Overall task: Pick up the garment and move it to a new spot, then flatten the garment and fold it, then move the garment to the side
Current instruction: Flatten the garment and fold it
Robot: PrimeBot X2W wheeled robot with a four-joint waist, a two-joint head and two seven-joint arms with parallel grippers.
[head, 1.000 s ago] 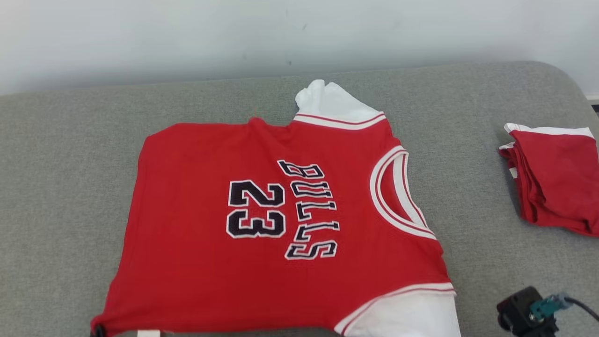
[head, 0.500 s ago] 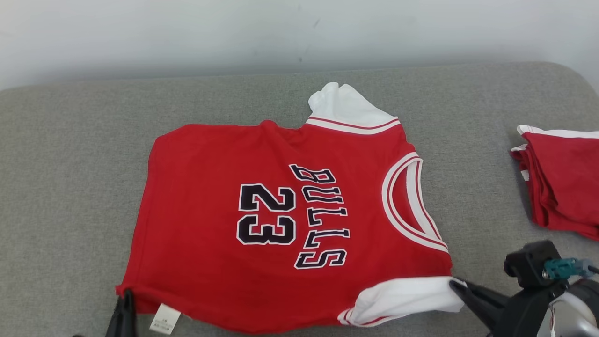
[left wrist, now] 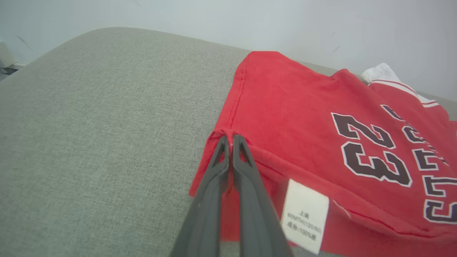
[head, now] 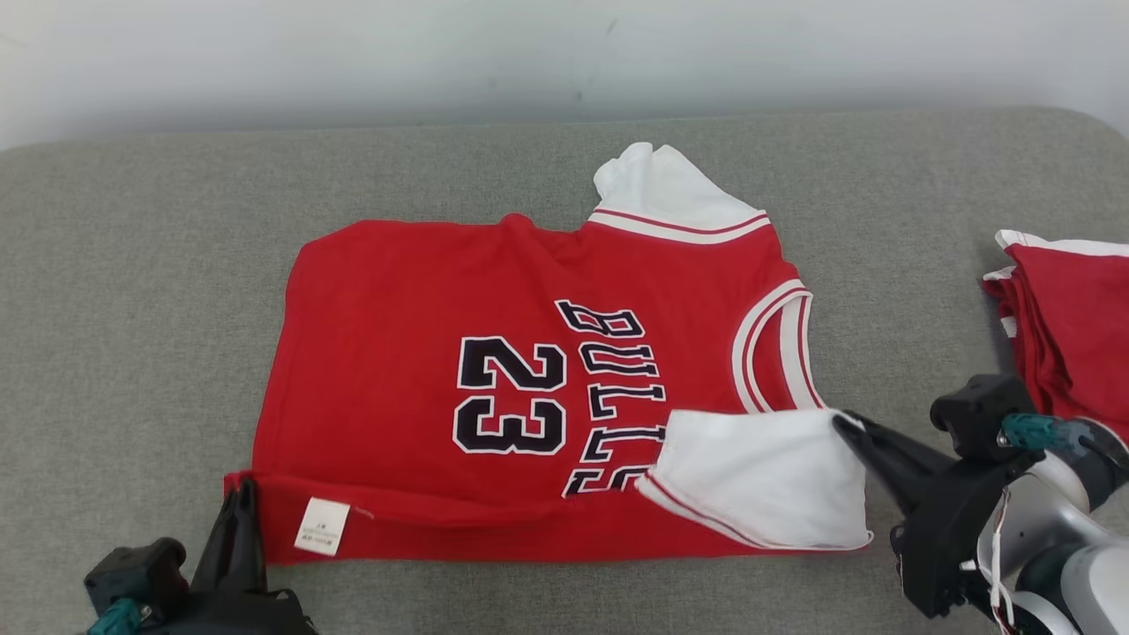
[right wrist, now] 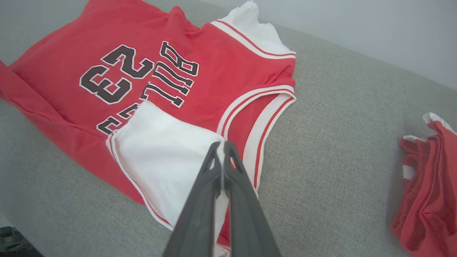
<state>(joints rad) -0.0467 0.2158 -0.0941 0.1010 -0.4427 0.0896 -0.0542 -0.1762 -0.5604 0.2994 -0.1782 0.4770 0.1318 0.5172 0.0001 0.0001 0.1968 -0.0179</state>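
The garment [head: 423, 291] is a red jersey with white sleeves, printed "BULLS 23" in black, lying spread on the grey cushion [head: 132, 291]. My left gripper [head: 240, 490] is shut on its near left hem corner, which is lifted and turned inward beside a white care label [head: 322, 526]. In the left wrist view the left gripper [left wrist: 230, 138] pinches that red corner [left wrist: 250, 103]. My right gripper [head: 840, 420] is shut on the near white sleeve [head: 758, 472], folded over the lettering. The right wrist view shows the right gripper [right wrist: 222, 146] clamping the sleeve [right wrist: 160, 153].
A second red and white garment [head: 1067, 309] lies bunched at the cushion's right edge, also seen as a red heap [right wrist: 425, 192] in the right wrist view. A pale wall [head: 529, 62] runs behind the cushion. Bare grey cushion lies left of the jersey.
Both grippers have come up into view carrying the jersey's near edge away from me: the white sleeve now lies over the lettering and the hem corner is turned up. The camera has shifted slightly.
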